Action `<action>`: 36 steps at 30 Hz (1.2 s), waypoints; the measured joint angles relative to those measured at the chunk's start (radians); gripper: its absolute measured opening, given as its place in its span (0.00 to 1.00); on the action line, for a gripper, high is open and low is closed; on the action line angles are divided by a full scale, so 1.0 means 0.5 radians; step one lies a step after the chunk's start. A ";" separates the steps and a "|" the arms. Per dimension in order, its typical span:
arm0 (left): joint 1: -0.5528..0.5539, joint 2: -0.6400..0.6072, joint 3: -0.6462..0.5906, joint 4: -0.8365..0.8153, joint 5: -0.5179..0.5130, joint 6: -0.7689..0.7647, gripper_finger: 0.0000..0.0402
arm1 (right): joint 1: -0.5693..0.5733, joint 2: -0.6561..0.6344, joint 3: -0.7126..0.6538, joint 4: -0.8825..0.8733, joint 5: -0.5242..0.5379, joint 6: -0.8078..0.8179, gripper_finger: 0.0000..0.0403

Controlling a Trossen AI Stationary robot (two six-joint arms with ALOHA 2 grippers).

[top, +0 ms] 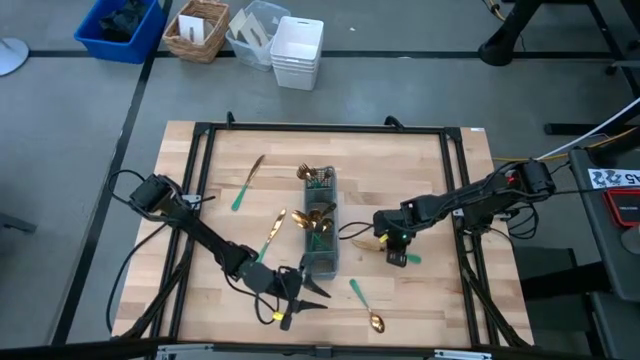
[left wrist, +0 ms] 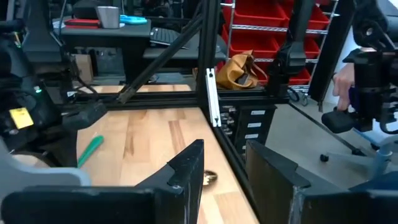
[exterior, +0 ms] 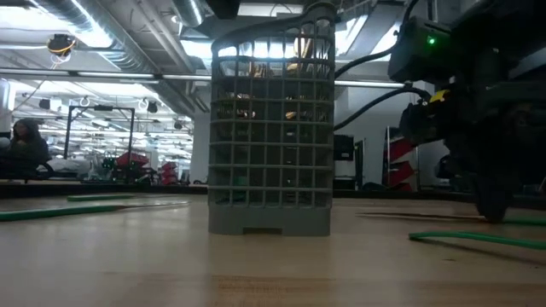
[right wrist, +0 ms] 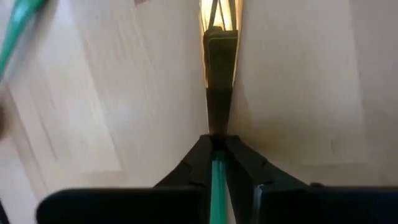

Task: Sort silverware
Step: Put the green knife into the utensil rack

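Grey caddy (top: 322,225) mid-table, right gripper (top: 392,243) beside it, scattered silverware (top: 247,183), left gripper (top: 296,297) near front.

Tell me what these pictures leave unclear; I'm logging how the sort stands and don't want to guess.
- Count in the grey caddy: too small from above; mesh hides it in the low view.
- Fork in the right pincer: head partly cut off.
- Piece by the left pincer: a finger hides most of it.

The wooden table (top: 420,160) carries a grey caddy (top: 322,262) and scattered green-handled silverware (top: 247,183).
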 joint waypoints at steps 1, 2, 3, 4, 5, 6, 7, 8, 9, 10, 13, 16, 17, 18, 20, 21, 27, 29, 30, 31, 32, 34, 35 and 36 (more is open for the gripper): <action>-0.004 0.000 0.007 -0.001 0.000 -0.001 0.28 | 0.013 0.000 0.000 0.007 -0.003 0.023 0.09; -0.005 0.000 0.012 -0.001 0.000 -0.002 0.28 | 0.029 0.000 0.000 0.008 0.006 0.039 0.09; -0.006 0.000 0.019 -0.001 0.000 -0.007 0.28 | 0.048 0.000 0.000 0.015 0.013 0.053 0.09; -0.006 0.000 0.028 -0.002 0.000 -0.009 0.28 | 0.077 0.000 0.000 0.027 0.021 0.075 0.09; -0.006 0.000 0.039 -0.004 -0.001 -0.008 0.28 | 0.108 0.000 0.000 0.044 0.024 0.097 0.09; -0.006 0.000 0.054 -0.003 -0.001 0.000 0.28 | 0.143 0.000 0.000 0.068 0.025 0.131 0.09; -0.006 0.000 0.071 -0.002 -0.001 0.012 0.28 | 0.180 0.000 0.000 0.095 0.028 0.158 0.09; -0.006 0.000 0.090 -0.003 -0.002 0.042 0.28 | 0.218 0.000 0.001 0.120 0.038 0.193 0.09; -0.006 0.000 0.113 -0.004 -0.002 0.070 0.28 | 0.255 0.000 0.001 0.146 0.042 0.222 0.09; -0.006 0.000 0.137 -0.010 -0.002 0.110 0.28 | 0.292 0.000 0.001 0.170 0.055 0.250 0.09; -0.006 0.000 0.244 -0.137 -0.020 0.208 0.28 | 0.400 -0.001 0.002 0.235 0.118 0.340 0.09; -0.006 0.056 0.403 -0.313 -0.076 0.274 0.28 | 0.500 -0.002 0.003 0.290 0.194 0.421 0.09; -0.006 0.091 0.456 -0.364 -0.086 0.313 0.28 | 0.528 -0.002 0.003 0.305 0.213 0.446 0.09; -0.006 0.140 0.522 -0.395 -0.094 0.349 0.28 | 0.553 -0.004 0.004 0.318 0.225 0.458 0.09; -0.006 0.235 0.631 -0.438 -0.093 0.446 0.28 | 0.596 -0.004 0.006 0.323 0.251 0.492 0.09; -0.006 0.280 0.679 -0.443 -0.096 0.498 0.28 | 0.607 -0.005 0.006 0.322 0.256 0.505 0.09; 0.010 0.403 0.792 -0.434 -0.096 0.593 0.28 | 0.621 -0.005 0.006 0.369 0.217 0.548 0.09; 0.020 0.439 0.792 -0.424 -0.097 0.511 0.28 | 0.621 -0.005 0.006 0.408 0.203 0.547 0.09; 0.023 0.454 0.791 -0.426 -0.098 0.476 0.28 | 0.621 -0.005 0.006 0.424 0.199 0.547 0.09; 0.026 0.478 0.791 -0.420 -0.103 0.465 0.28 | 0.621 -0.005 0.007 0.429 0.197 0.547 0.09; 0.030 0.501 0.791 -0.407 -0.110 0.455 0.28 | 0.621 -0.005 0.007 0.426 0.184 0.547 0.09; 0.040 0.547 0.791 -0.398 -0.139 0.452 0.28 | 0.621 -0.005 0.007 0.425 0.146 0.546 0.09; 0.044 0.570 0.796 -0.401 -0.158 0.454 0.28 | 0.621 -0.005 0.007 0.426 0.131 0.546 0.09; 0.044 0.597 0.812 -0.408 -0.179 0.464 0.28 | 0.621 -0.005 0.007 0.429 0.111 0.546 0.09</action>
